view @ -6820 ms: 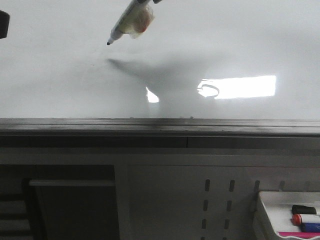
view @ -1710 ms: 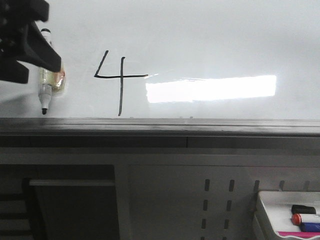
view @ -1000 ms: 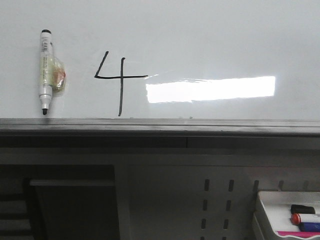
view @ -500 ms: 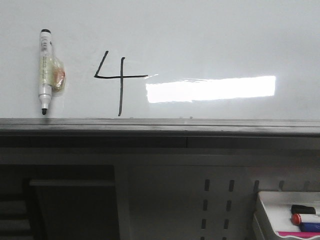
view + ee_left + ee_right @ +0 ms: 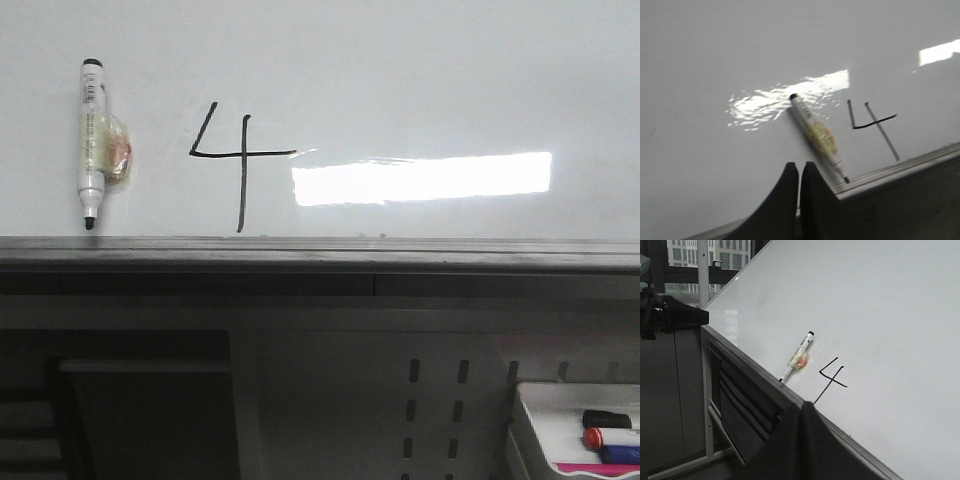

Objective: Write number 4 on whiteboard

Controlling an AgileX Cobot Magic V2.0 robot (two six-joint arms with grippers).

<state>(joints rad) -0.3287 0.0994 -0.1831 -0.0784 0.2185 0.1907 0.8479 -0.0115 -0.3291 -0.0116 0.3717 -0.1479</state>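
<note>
A thin black open-top number 4 is drawn on the whiteboard, left of a bright glare patch. It also shows in the left wrist view and the right wrist view. A white marker with a yellowish wad on its barrel stands tip-down on the board, its tip at the dark ledge, left of the 4. My left gripper is shut and empty, pulled back from the marker. My right gripper is shut and empty, back from the board's lower edge. Neither gripper shows in the front view.
A small white tray with a black, a red and a blue marker sits at the lower right. A grey perforated panel and a dark shelf frame stand below the ledge. The other arm shows at far left in the right wrist view.
The 4 was drawn since the earliest frame. My left gripper set the marker on the board and left the front view. Nothing has moved in the last second.
</note>
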